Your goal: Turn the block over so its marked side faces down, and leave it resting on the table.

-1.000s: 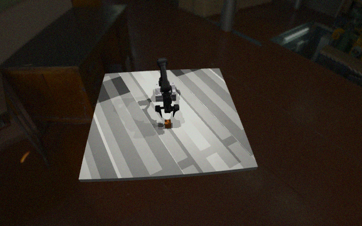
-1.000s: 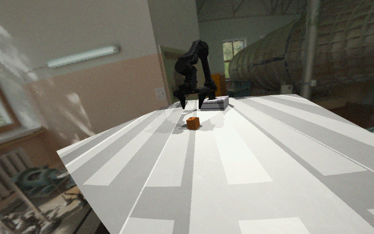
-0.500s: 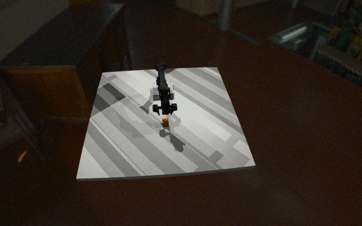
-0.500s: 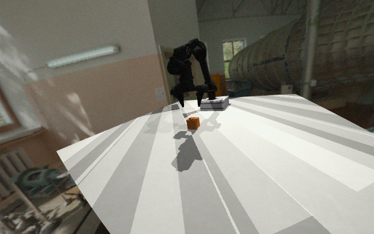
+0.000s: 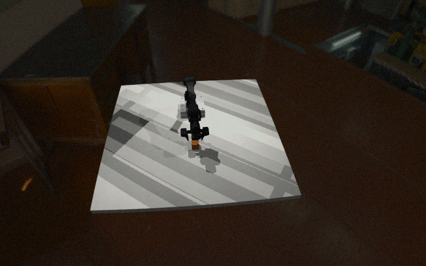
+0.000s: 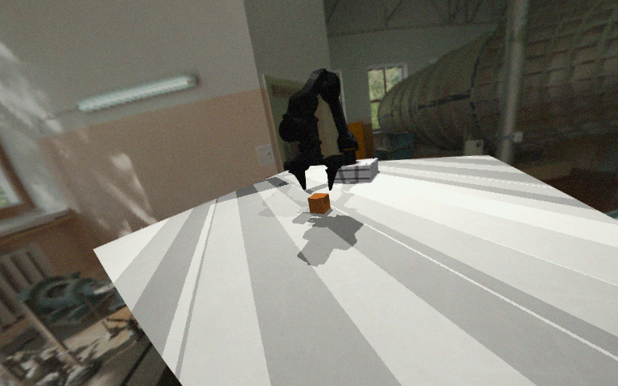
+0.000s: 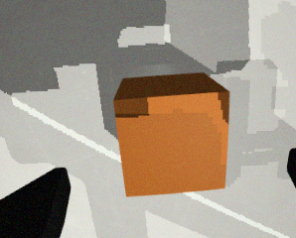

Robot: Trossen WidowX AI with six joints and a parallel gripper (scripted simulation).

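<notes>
The orange block (image 5: pixel 194 145) (image 6: pixel 319 203) (image 7: pixel 170 144) rests flat on the table (image 5: pixel 126 188) (image 6: pixel 351 334). I see no clear mark on its visible faces; shadows cross them, and its underside is hidden. In the wrist view its broad orange face is toward me, with a dark brown side beyond it. My gripper (image 5: pixel 194 138) (image 6: pixel 317 189) (image 7: pixel 182 170) is open and empty. Its fingertips are above the block, one toward each side of it, with a gap between them and the block.
The arm's pale base block (image 5: pixel 183 113) (image 6: pixel 364 172) stands on the table behind the orange block. Striped shadows cover the table top. A dark cabinet (image 5: pixel 53 105) stands beyond the table's left edge in the top view.
</notes>
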